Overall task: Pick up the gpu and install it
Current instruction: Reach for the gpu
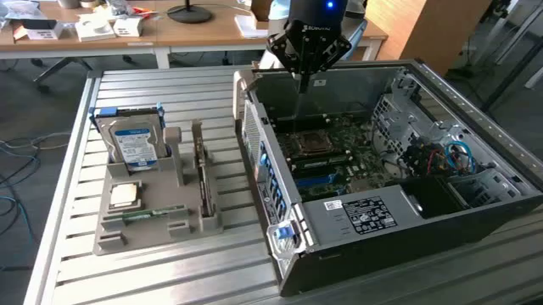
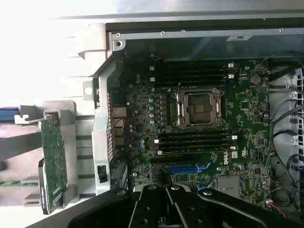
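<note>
**While the end effector (image 1: 301, 88) is hanging over the case (image 1: 407, 241), the gpu (image 1: 203, 181) is sitting in its tray (image 1: 114, 238)**

As the exterior view is running from left to right, the slatted worktop (image 1: 170, 279) is carrying the grey tray first. A hard drive (image 1: 136, 145) is standing upright at the tray's far end. Just to the right of it, the gpu is standing on its long edge in a slot along the tray's right side, untouched. Its long axis is running from the far side of the worktop toward the near side, roughly parallel to the case wall just beside it.

Further right, the open case is lying on its side with the motherboard (image 1: 339, 149) facing up. The end effector is hanging above the far part of the case, pointing straight down at the board. Its fingers are pressing together, fully closed, and gripping nothing. In the wrist view the end effector (image 2: 166, 190) is showing the same closed fingers over the board's slots.

So the gpu is lying toward the exterior view's left of the end effector and nearer the camera, well apart from it, with the case wall standing between them. As I judge it, the pick-up is not yet begun.
</note>
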### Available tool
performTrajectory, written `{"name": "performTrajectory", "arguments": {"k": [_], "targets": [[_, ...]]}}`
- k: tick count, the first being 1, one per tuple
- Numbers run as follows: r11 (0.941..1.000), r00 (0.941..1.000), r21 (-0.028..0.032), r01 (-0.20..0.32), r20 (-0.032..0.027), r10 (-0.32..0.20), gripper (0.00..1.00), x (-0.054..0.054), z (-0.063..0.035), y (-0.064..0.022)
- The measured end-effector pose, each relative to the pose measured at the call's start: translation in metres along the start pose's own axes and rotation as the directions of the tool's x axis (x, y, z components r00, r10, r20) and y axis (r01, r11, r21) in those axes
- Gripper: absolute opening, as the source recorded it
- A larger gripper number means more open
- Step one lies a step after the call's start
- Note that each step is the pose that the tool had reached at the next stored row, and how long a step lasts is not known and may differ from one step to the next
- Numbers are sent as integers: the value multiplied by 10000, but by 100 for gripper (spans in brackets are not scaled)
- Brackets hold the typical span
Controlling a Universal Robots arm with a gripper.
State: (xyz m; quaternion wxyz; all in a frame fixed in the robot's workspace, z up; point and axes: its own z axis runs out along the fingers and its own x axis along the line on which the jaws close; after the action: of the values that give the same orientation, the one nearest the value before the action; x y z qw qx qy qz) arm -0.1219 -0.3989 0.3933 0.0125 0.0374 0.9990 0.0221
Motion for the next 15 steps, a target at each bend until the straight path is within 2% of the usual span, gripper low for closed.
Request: {"name": "performTrajectory", "arguments": {"k": [15], "targets": [[10000,10000,-1,-1,1,1,11,23,0,-2]]}}
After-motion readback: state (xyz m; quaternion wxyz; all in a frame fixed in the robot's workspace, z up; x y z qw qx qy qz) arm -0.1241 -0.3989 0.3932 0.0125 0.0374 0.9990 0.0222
